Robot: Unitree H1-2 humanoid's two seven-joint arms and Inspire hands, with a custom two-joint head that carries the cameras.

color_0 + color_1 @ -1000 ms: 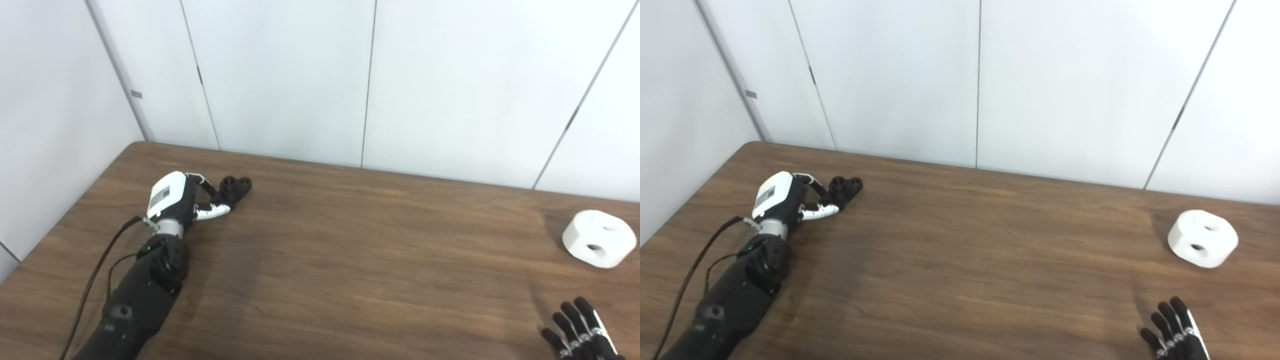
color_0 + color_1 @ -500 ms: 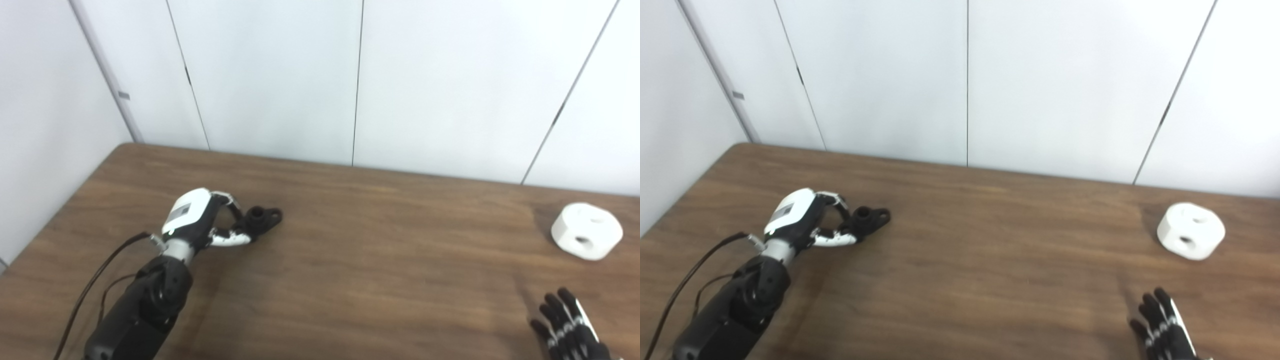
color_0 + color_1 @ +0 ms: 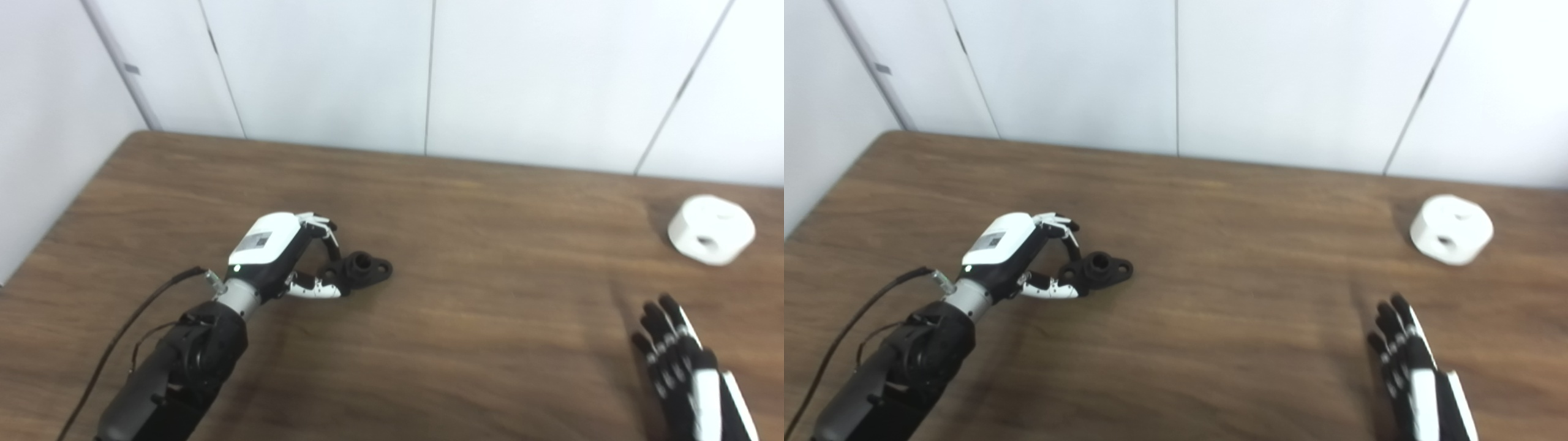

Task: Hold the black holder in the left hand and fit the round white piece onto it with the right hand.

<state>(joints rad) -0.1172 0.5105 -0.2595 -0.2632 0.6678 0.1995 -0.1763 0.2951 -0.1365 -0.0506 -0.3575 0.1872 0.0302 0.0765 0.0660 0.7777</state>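
The left robot hand is closed on the black holder, pinching only its near end between thumb and fingers, so most of the part juts out toward 3 o'clock, low over the wooden surface; whether it touches the wood I cannot tell. The round white piece sits alone at about 2 o'clock, well apart from the holder, one hole facing the camera. The right robot hand hangs at about 4 o'clock, fingers spread and holding nothing, pointing to the left of the white piece without touching it. The thin pinch is the main worry: pressing the white piece on would likely twist the holder in the fingers or lever it out, since the load lands on the unsupported end. The white piece looks smooth and rounded, so a spread grasp could nudge it toward the far edge rather than seat around it. Its holes may also end up misaligned with the holder's boss.
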